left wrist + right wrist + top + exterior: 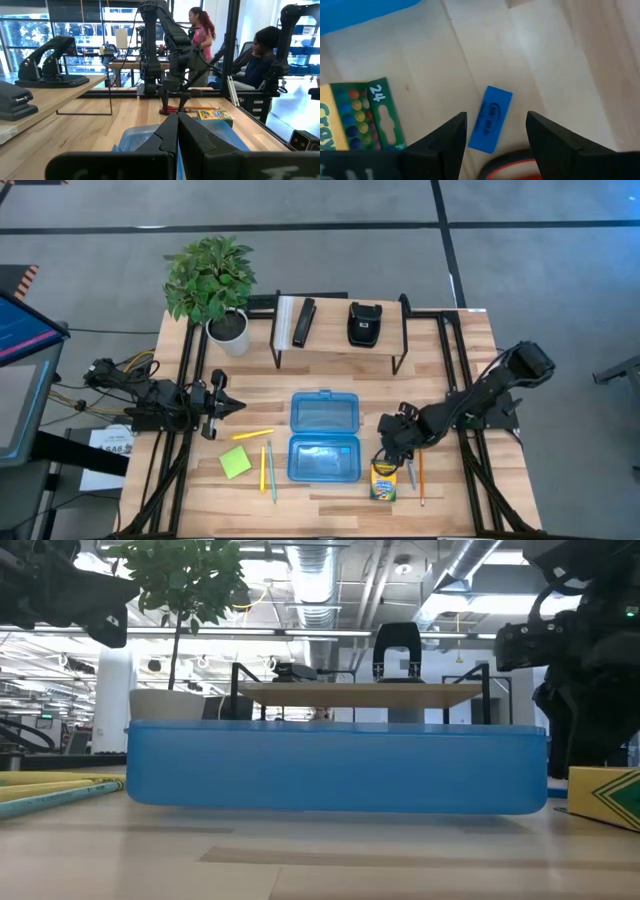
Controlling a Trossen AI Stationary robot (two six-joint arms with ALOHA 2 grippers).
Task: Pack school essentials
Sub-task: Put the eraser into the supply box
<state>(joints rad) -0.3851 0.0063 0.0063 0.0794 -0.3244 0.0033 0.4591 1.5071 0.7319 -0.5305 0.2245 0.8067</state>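
The left gripper (236,406) is held pressed together above the table's (330,510) left edge, gripping nothing. Toward the front left corner, a lime-green sticky-note pad (236,462) lies flat, with a yellow pencil (252,435) beside it and two more pencils (268,470) just right of it. At the table's middle the translucent blue case (324,437) is seen hinged open; what lies inside cannot be told. Right of it stands the yellow-green crayon box (384,481), printed with "24". The right gripper (496,131) is partly open directly over a small blue eraser (491,119), a flat rectangle with dark lettering, with red scissor handles (512,168) beside it. An orange pencil (421,476) lies nearer the right edge.
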